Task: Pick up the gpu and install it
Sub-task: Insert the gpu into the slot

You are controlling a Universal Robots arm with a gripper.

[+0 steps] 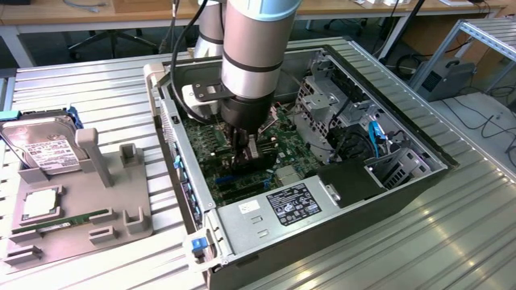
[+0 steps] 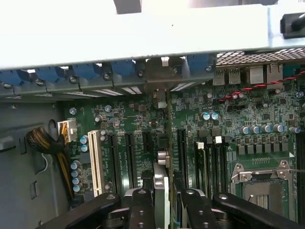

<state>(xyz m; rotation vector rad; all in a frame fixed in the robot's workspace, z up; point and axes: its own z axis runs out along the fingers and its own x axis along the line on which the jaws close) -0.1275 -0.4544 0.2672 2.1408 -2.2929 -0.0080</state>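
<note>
Workshop bench of ribbed metal [image 1: 96,96], bearing an open computer case [image 1: 403,181] and, at the exterior view's left, a grey fixture tray [image 1: 121,217] with a hard drive [image 1: 45,148] and memory stick [image 1: 69,219]. The arm reaches into the case. The gripper [image 2: 162,193] is clamped on the gpu [image 2: 162,157], held on edge just above the motherboard [image 2: 248,109], its bracket end toward the rear slot openings [image 2: 162,76]. Step in hand: insertion. Seating appears to call for exact alignment with the expansion slot.
</note>
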